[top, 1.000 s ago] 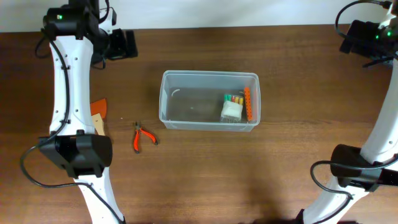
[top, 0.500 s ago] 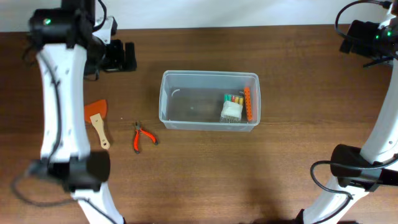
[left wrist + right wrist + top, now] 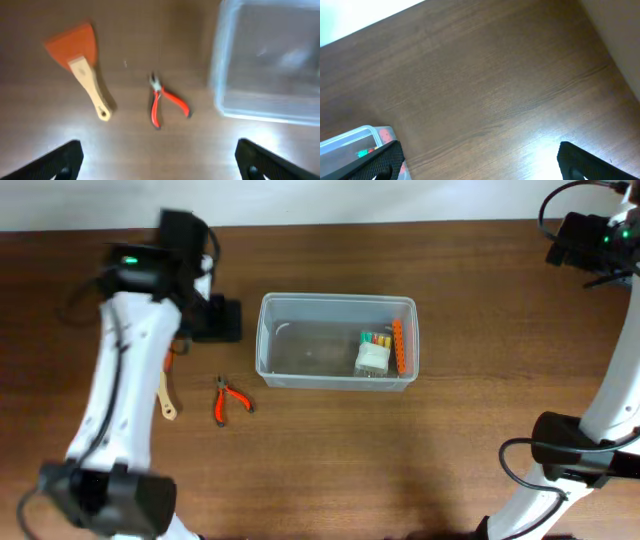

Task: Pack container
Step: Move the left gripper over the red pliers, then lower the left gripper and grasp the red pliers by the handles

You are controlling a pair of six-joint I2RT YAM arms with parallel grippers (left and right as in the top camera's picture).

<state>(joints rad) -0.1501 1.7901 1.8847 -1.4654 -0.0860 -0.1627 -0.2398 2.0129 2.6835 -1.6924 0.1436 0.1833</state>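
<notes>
Gapes wide and empty at left gripper (image 3: 160,159) above pliers (image 3: 165,101) and scraper (image 3: 80,70); gapes equally wide, touching nothing, at right gripper (image 3: 480,161) far right of container (image 3: 353,139).

Left arm (image 3: 120,395), left of container (image 3: 337,298): white tube links, black joint housings, green LED on housing up-left of container, black cable by base housing.
Right arm (image 3: 618,370), right of container: same white/black build, green LED, black cable loops at both ends.
Left fingers (image 3: 62,160), right fingers (image 3: 582,160): matte black, blunt.
</notes>
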